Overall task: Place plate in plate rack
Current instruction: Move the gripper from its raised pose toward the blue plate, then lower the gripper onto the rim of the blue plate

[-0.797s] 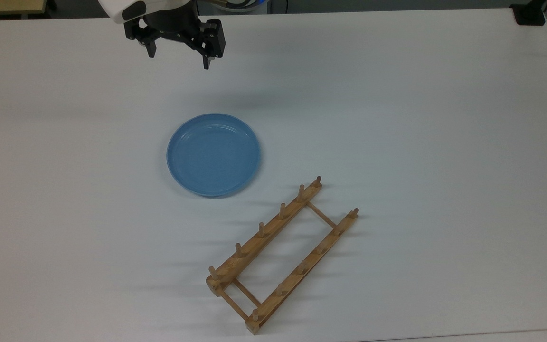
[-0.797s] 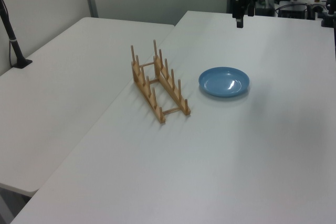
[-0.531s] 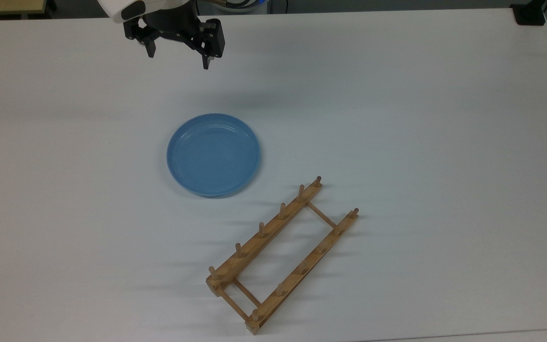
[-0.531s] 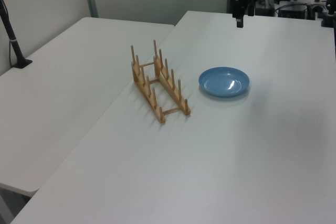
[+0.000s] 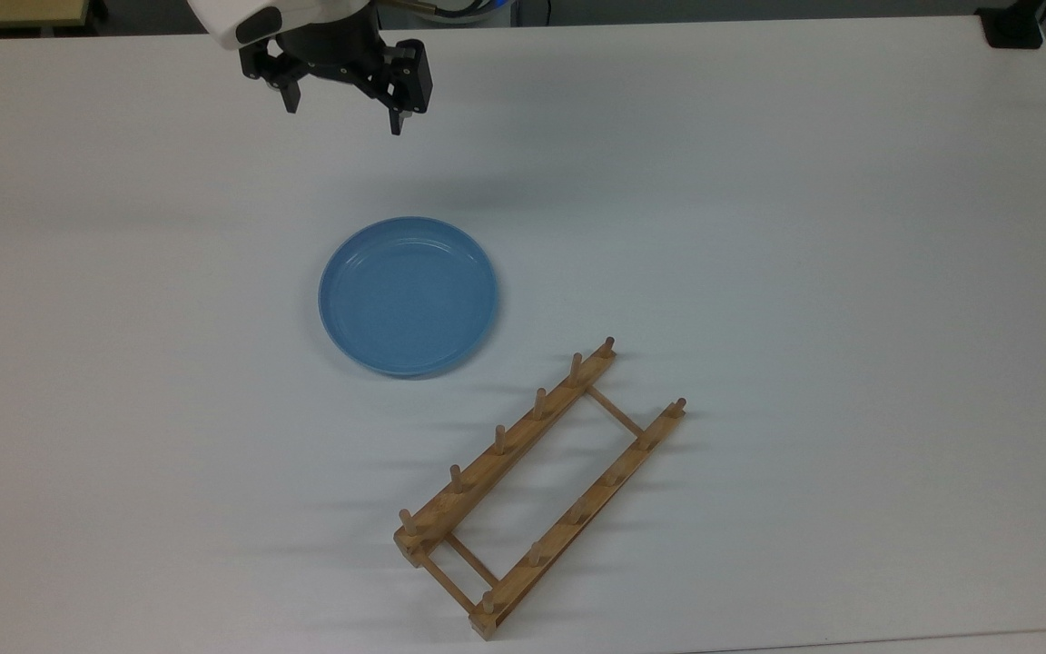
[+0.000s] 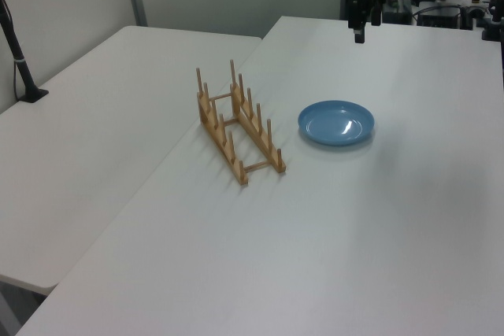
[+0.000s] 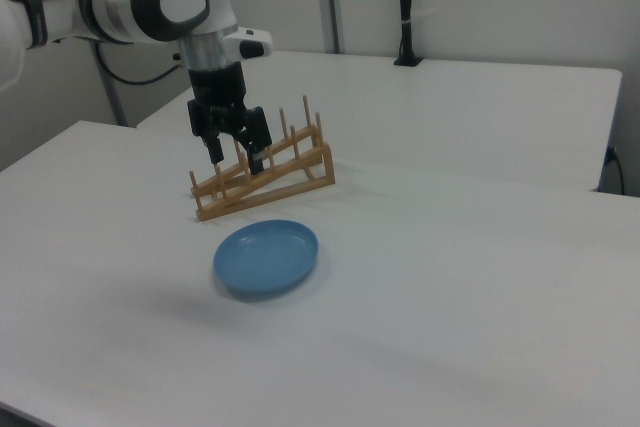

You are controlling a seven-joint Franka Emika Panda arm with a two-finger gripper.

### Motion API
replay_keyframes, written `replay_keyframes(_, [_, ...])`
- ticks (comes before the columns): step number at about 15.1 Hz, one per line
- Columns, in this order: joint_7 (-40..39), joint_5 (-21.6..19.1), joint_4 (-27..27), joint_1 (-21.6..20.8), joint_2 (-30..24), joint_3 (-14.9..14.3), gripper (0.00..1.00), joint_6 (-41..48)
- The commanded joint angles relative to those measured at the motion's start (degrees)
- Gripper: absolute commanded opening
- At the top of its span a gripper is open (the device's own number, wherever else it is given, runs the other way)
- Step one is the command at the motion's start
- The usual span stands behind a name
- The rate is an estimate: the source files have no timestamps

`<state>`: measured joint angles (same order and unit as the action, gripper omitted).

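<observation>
I hang above the white table (image 5: 759, 227), close to its far edge as the top view shows it, toward the top view's left. My gripper (image 5: 343, 111) points down with its two black fingers spread apart and nothing between them; in the right view my gripper (image 7: 234, 157) shows the same gap, held well clear of the surface.

There is one plate (image 5: 409, 295), light blue and round, lying flat on the table toward the middle, in the top view below me and a little to the right. In the left view the plate (image 6: 336, 123) sits near the table's middle, and in the right view the plate (image 7: 266, 257) lies in front of the rack.

There is one plate rack (image 5: 537, 486), wooden, standing near the table's near edge in the top view, set at a slant. It has two rails, and I count six upright pegs on each, with three thin crossbars joining them. The plate rack (image 6: 236, 126) holds nothing. Plate and rack lie near one another, apart, not touching. In the right view the plate rack (image 7: 268, 172) stands behind my fingers.
</observation>
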<state>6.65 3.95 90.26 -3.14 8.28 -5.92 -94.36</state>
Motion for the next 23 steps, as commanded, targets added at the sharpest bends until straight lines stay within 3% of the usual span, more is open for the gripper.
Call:
replay_keyframes(1, [-2.4,0.0,0.3,0.0,0.3,0.2,1.00,-0.4])
replay_keyframes(7, [-7.4,-6.2,-0.4,1.2,5.9,-2.9,1.00,-10.4])
replay_keyframes(10, [-14.7,-9.0,-2.2,1.2,11.6,-6.8,1.00,-12.9])
replay_keyframes(14, [-24.0,-12.5,-2.2,1.1,16.8,-10.0,0.95,-15.8])
replay_keyframes(18, [-28.2,-12.7,-2.2,0.6,20.5,-10.2,0.89,-18.6])
replay_keyframes(23, [-27.9,-12.6,-1.9,-0.1,23.1,-9.7,0.73,-18.8])
